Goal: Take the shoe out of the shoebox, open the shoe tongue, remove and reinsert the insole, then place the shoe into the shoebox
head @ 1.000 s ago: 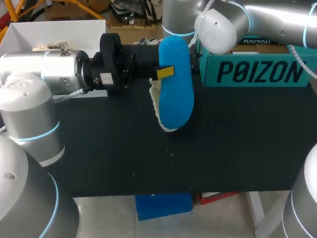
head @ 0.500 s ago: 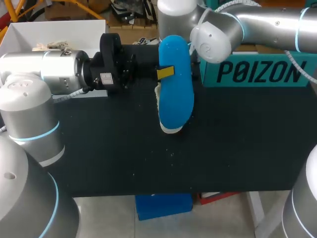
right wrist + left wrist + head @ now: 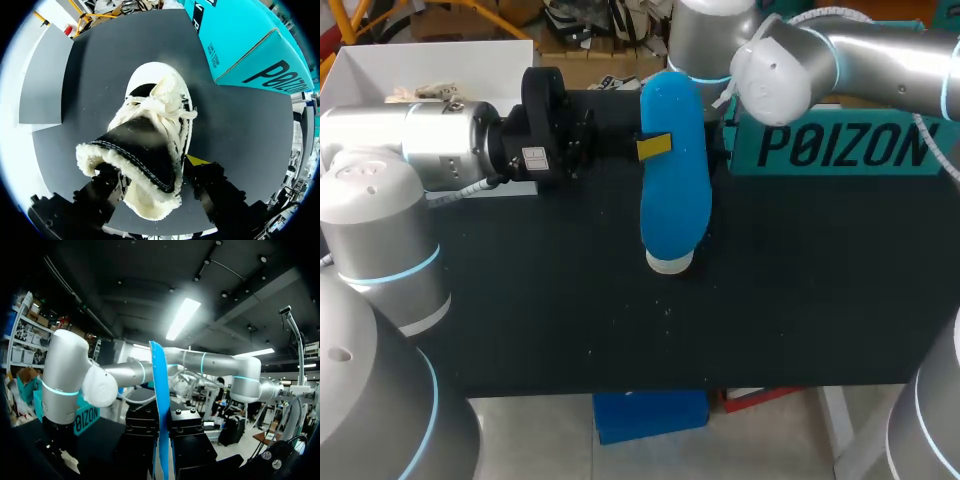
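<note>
The blue insole (image 3: 675, 180) is out of the shoe and held in the air above it, pinched edge-on partway along its length by the left end effector (image 3: 162, 437). The shoe (image 3: 157, 130) stands on the dark surface (image 3: 550, 300) near the teal shoebox (image 3: 840, 148). Its heel end sits inside the right end effector (image 3: 150, 177), which looks pressed in on it from both sides. The tongue (image 3: 135, 145) lies back toward the wrist, so it covers most of the mouth.

The insole is probably thin, light foam – stiff enough to hold its shape in the grip, but likely to buckle if its tip catches on the way in. Its flat faces suit a pinch like this one. The shoe is the softer thing: its fleecy collar will squash under pressure, so the firmer places to hold are the heel and the sides of the sole. The lining will probably drag on the insole rather than let it slide – expect it to bunch unless it goes in toe first at a shallow slant
</note>
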